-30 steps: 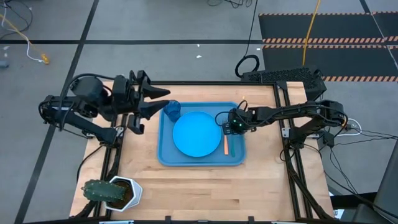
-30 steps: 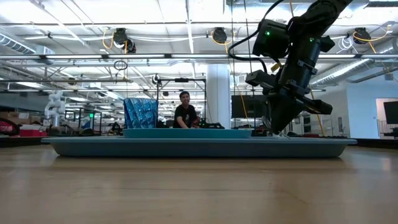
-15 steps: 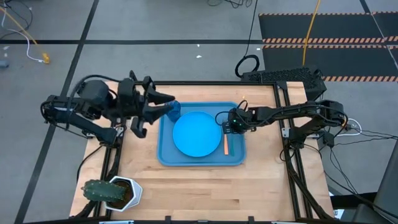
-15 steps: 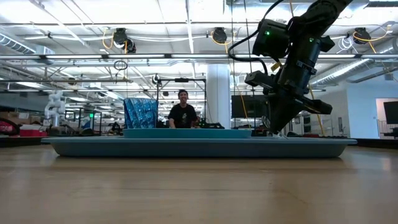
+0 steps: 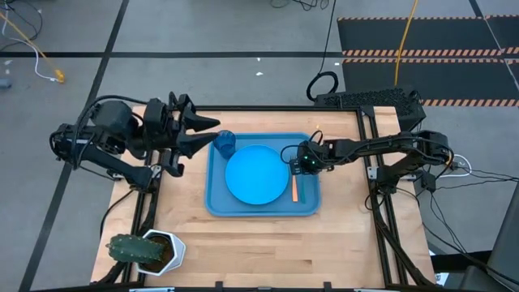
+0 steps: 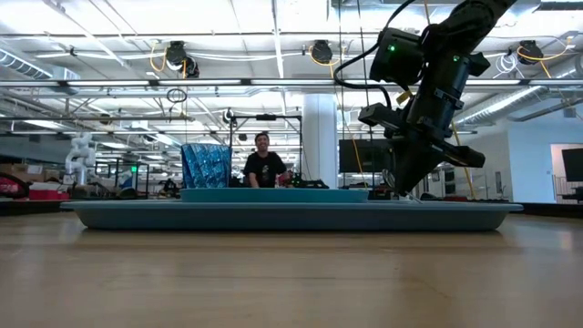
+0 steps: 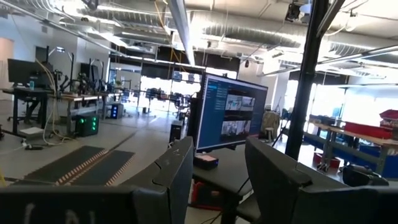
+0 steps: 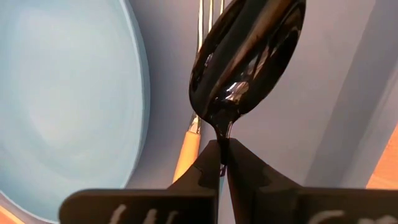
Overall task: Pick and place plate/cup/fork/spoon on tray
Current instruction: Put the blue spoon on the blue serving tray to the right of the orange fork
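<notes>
The spoon [image 8: 247,59] hangs pinched at its neck between my right gripper's [image 8: 222,163] closed fingers, above the tray [image 5: 219,203], over the fork [image 8: 194,134] lying beside the plate [image 5: 258,174]. My left gripper [image 5: 203,131] hovers spread, holding nothing, high above the table, pointing out level.

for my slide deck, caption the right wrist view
Right gripper shut on the spoon, held above the fork beside the plate.

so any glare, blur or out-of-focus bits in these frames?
Right wrist view: the spoon bowl mirrors bright streaks; the fork and plate behind it look soft. Left wrist view: ceiling lights and far windows blow out; the left gripper fingers are dark and soft. Low view: the near tabletop is blurry, and the tray rim hides what lies on it. High view: even light, faint shadows.
</notes>
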`<act>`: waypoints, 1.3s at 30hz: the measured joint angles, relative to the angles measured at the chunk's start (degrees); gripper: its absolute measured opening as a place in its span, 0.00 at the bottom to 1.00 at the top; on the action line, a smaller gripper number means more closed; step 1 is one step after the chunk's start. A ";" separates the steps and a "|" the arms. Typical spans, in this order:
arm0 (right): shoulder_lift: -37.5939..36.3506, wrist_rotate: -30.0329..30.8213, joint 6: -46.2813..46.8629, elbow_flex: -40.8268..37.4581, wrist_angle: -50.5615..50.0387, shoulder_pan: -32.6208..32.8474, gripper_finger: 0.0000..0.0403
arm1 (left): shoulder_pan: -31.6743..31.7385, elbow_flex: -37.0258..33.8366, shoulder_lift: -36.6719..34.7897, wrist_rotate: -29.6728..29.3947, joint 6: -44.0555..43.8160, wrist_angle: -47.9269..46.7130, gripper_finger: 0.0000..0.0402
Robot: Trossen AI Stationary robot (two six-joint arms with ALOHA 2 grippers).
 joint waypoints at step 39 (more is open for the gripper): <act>0.00 2.80 7.33 -6.05 4.90 0.00 0.00 | -4.31 0.00 0.06 0.01 -0.48 -2.24 0.37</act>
